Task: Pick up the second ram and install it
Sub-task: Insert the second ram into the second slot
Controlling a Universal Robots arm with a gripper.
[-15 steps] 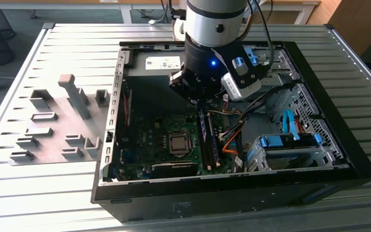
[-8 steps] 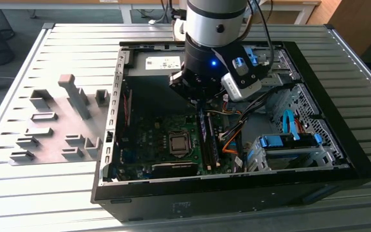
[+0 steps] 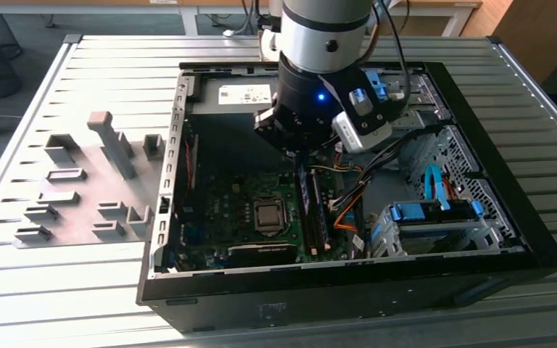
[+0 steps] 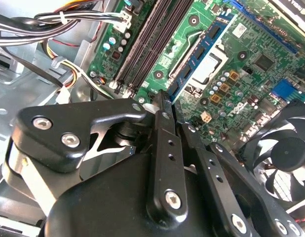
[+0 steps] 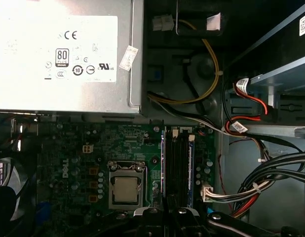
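my gripper: fingers closed on a memory stick, above the RAM sockets
second ram: held in my gripper, above the board

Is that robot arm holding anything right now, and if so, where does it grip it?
Yes, most likely a memory stick, though by which edge or end cannot be told. The gripper sits low inside the computer case, above the memory sockets, and a memory stick is visible between its jaws.

The computer case lies open on the table, with the tray blocks beside it at the exterior view's left. Inside, the motherboard lies flat, the memory sockets just beside the processor. The gripper hangs over the sockets.
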